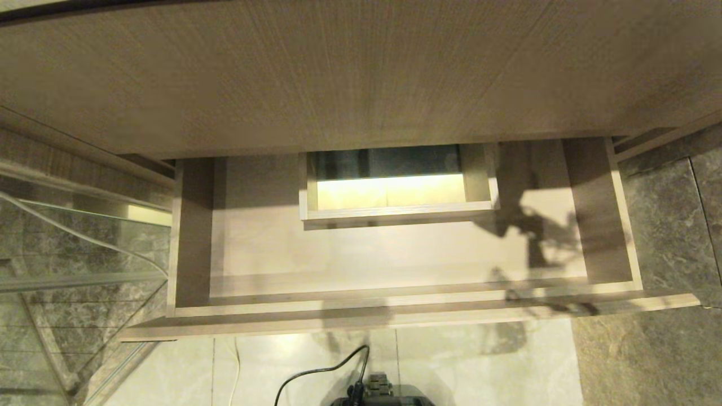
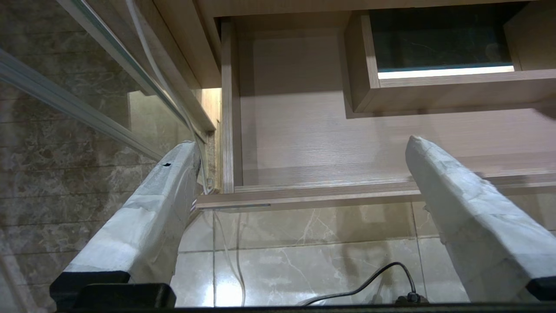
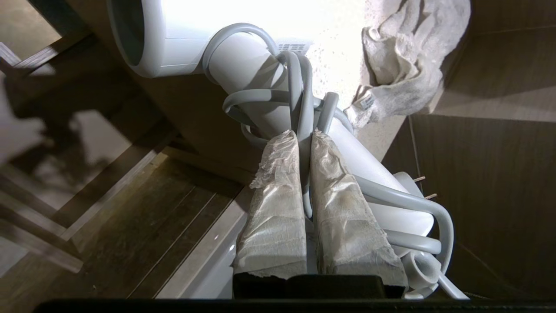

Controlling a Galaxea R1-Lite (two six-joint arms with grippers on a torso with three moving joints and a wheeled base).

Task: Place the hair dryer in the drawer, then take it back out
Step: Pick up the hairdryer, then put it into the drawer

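Note:
The drawer is pulled out, a wide shallow beige wood-grain box with a boxed cut-out mid-back, and nothing lies in it. Neither gripper shows in the head view. The hair dryer is white, with its grey cord wound round the handle. My right gripper is shut on the handle and cord loops and holds the dryer up in the air. My left gripper is open and holds nothing, hanging over the floor tiles before the drawer's front left corner.
A taller wood-grain panel overhangs the drawer's back. A glass pane stands to the left. A black cable lies on the pale floor tiles. A crumpled grey towel lies beyond the dryer. The plug sticks out beside the handle.

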